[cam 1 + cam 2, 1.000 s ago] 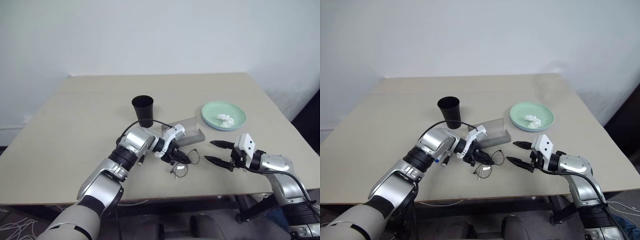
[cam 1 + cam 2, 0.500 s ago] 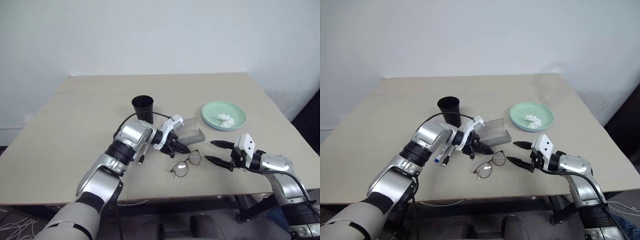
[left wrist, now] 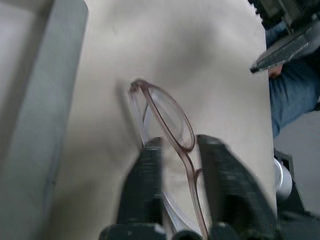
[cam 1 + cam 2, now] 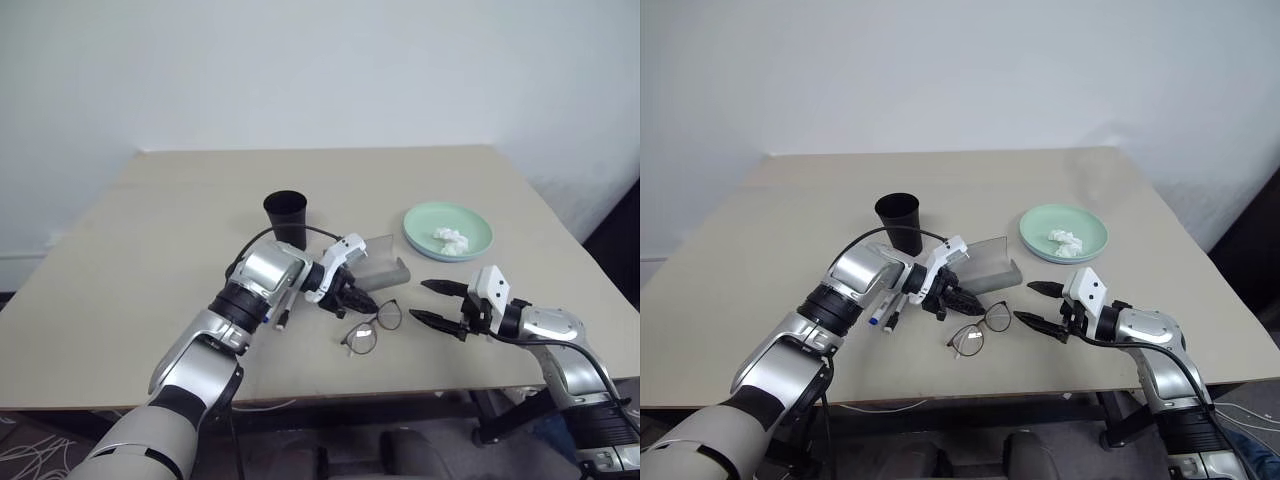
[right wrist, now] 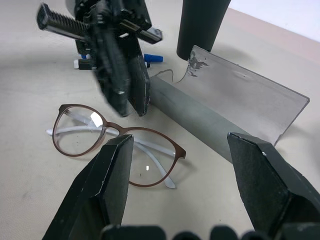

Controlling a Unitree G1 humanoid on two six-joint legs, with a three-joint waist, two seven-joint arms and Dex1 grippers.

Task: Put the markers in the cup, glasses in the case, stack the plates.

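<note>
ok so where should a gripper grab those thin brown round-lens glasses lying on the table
Probably at the bridge between the lenses of the thin brown wire-frame glasses, coming from above. They lie flat on the beige table with arms folded, so the bridge is the narrowest rigid spot, clear of the lenses.

I can't read any text, label, brand, number or sign in these views.
</note>
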